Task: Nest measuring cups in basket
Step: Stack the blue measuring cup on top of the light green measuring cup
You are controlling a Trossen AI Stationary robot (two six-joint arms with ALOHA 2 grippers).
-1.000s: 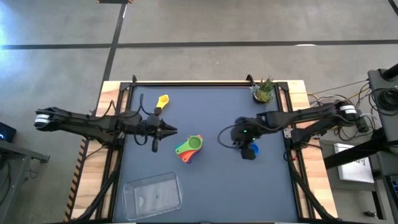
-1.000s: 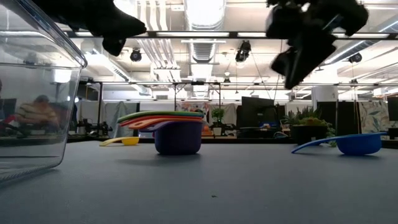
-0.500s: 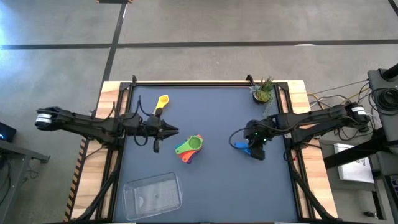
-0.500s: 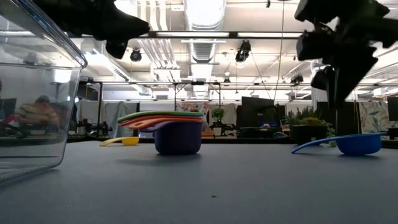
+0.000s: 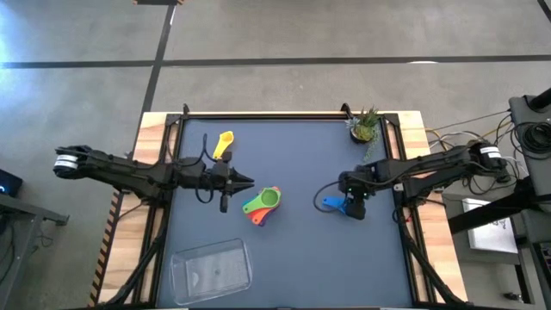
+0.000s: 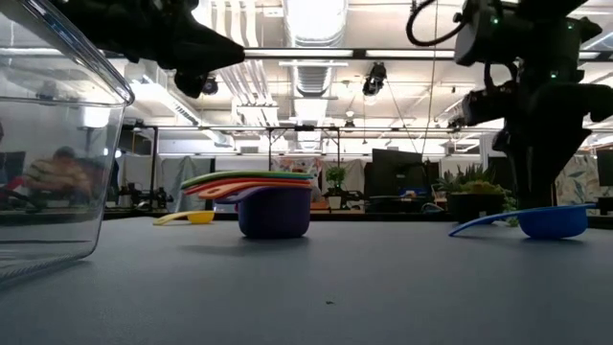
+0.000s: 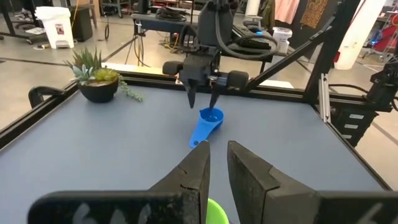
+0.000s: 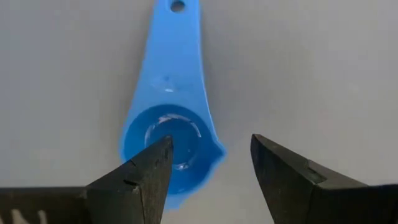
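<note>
Blue is the cup you have under the right gripper (image 8: 208,168): the blue measuring cup (image 5: 332,203) lies on the dark surface (image 5: 293,155) directly below it, bowl up. Your right wrist view shows the fingers spread apart, one tip over the bowl's inside and the other outside its rim, neither closed on it. The handle points away from that gripper toward the stack. Whether the tips touch the plastic, you cannot tell.

Take the stack of nested cups (image 5: 262,205) as your landmark, near the middle of the surface: green on top, with orange and red handles fanned beneath and a purple bowl at the bottom in the low view. The blue cup sits well to the stack's right, with bare surface between them. The left gripper (image 5: 248,182) hangs just to the stack's upper left, above the surface, its fingers a narrow gap apart and holding nothing. The yellow measuring cup (image 5: 225,140) lies farther off beyond that gripper, toward the far edge. The clear basket (image 5: 212,267) stands at the near edge, below and left of the stack. A small potted plant (image 5: 365,127) occupies the far right corner, well away from the blue cup.
</note>
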